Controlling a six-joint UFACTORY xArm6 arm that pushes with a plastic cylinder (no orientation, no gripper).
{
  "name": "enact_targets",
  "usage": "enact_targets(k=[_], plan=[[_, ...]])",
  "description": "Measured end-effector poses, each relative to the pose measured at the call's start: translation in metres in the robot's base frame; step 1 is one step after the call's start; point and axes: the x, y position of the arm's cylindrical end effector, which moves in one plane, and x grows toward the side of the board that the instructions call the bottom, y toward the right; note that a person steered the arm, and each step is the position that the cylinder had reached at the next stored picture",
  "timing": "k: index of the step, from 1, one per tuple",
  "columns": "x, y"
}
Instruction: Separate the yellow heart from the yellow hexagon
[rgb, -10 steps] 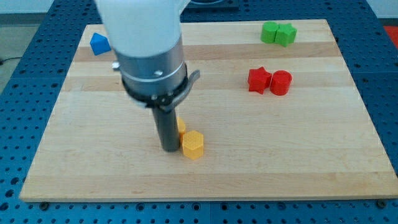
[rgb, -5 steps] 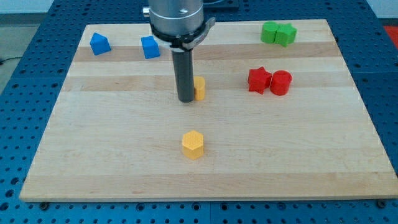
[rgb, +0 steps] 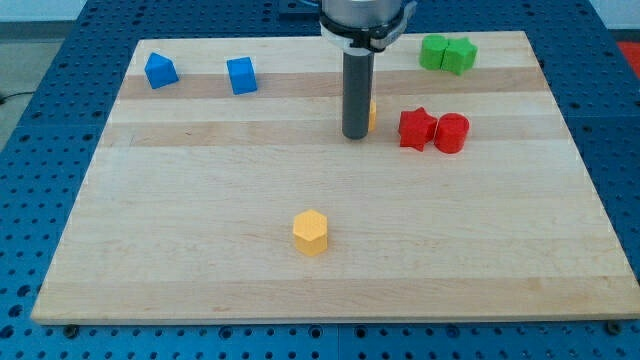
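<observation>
The yellow hexagon (rgb: 311, 232) sits alone on the board, below the view's centre. The yellow heart (rgb: 372, 114) is far up and to the right of it, mostly hidden behind my rod; only a sliver shows on the rod's right side. My tip (rgb: 355, 135) rests on the board right against the heart's left side. The red star (rgb: 416, 129) lies just right of the heart with a small gap between them.
A red cylinder (rgb: 452, 132) touches the red star's right side. Two green blocks (rgb: 447, 53) sit at the view's top right. Two blue blocks (rgb: 160, 70) (rgb: 241, 75) sit at the top left. The wooden board (rgb: 180, 250) lies on a blue perforated table.
My tip moved up and to the right across the board, pushing the yellow heart away from the hexagon toward the red star. The hexagon stayed put.
</observation>
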Motion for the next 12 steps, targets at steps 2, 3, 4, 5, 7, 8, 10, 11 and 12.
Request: enact_targets(k=[2, 3, 4, 5, 7, 8, 10, 11, 12], plan=[[-0.028, 0.017], [-0.044, 0.030], [-0.056, 0.032], [-0.054, 0.032], [-0.032, -0.031], [-0.054, -0.029], [-0.142, -0.030], [-0.165, -0.086], [-0.165, -0.142]])
